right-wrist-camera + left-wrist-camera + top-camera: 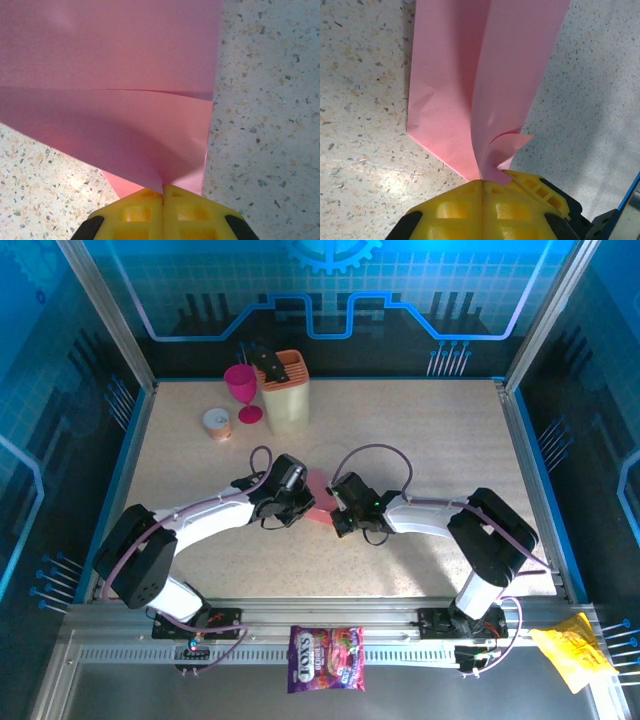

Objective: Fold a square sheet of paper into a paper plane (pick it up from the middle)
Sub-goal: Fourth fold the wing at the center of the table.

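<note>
The pink-red square sheet of paper (322,499), partly folded, sits mid-table between both arms. My left gripper (298,496) is shut on its left side; in the left wrist view the paper (480,75) rises from between the yellow fingertips (483,181), with a curled flap beside them. My right gripper (338,506) is shut on the right side; in the right wrist view the paper (110,100) bends up from the closed jaws (163,188) with a fold line across it. A finished paper plane shape is not seen.
At the back left stand a beige knife block (284,392), a magenta goblet (242,390) and a small round tin (217,423). A purple candy bag (326,657) and a yellow wrapper (572,652) lie on the front rail. The table (440,440) is open to the right.
</note>
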{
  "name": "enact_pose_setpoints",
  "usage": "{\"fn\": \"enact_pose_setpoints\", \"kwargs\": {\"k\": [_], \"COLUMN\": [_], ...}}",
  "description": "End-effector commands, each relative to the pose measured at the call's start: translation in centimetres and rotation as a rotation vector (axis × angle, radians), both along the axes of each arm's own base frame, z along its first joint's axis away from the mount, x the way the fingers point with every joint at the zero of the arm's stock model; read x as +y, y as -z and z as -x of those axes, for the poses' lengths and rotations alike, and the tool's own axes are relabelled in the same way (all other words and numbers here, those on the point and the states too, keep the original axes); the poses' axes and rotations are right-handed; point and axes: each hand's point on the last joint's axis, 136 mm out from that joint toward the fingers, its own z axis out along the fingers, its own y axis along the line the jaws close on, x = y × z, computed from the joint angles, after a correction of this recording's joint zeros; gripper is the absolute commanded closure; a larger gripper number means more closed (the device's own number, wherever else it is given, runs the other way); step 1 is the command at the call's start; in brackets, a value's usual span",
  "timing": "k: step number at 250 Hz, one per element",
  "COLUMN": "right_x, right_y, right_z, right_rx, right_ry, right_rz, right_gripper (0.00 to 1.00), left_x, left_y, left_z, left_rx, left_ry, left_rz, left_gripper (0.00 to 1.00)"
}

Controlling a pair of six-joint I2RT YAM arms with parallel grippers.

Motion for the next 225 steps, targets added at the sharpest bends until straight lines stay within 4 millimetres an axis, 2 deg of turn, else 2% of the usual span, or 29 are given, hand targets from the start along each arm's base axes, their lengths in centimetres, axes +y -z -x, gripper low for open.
{"fn": "enact_pose_setpoints", "kwargs": {"k": [1,53,90,110,132,166,225], "right_x": [-0.3,-1.0,-1.4,-1.6,-1.8,-1.8,-2.4], "right_y": [0.8,1.8,2.0,1.9,1.9,2.3,3.7], "right_z": [0.2,0.4,0.5,0.6,0.6,1.1,2.0], "right_rx": [0.024,0.049,0.081,0.103,0.129,0.193,0.291], "right_ry": [0.022,0.066,0.098,0.112,0.124,0.145,0.215], "right_rz": [0.006,-0.022,-0.095,-0.135,-0.179,-0.253,-0.359], "right_gripper": [1.0,1.0,1.0,1.0,1.0,1.0,1.0], "left_x": [0.1,-0.1,0.6,1.3,2.1,2.7,2.9], "left_y": [-0.9,-1.8,-3.2,-4.1,-4.6,-4.6,-3.8], "left_z": [0.4,0.3,0.0,0.1,0.2,0.7,1.4], "left_rx": [0.0,-0.02,-0.064,-0.091,-0.114,-0.125,-0.138], "left_ry": [-0.006,0.018,0.027,0.016,0.009,0.021,0.071], "left_rz": [0.009,-0.004,-0.04,-0.064,-0.084,-0.111,-0.169], "left_gripper": [1.0,1.0,0.85,0.73,0.68,0.68,0.74]}}
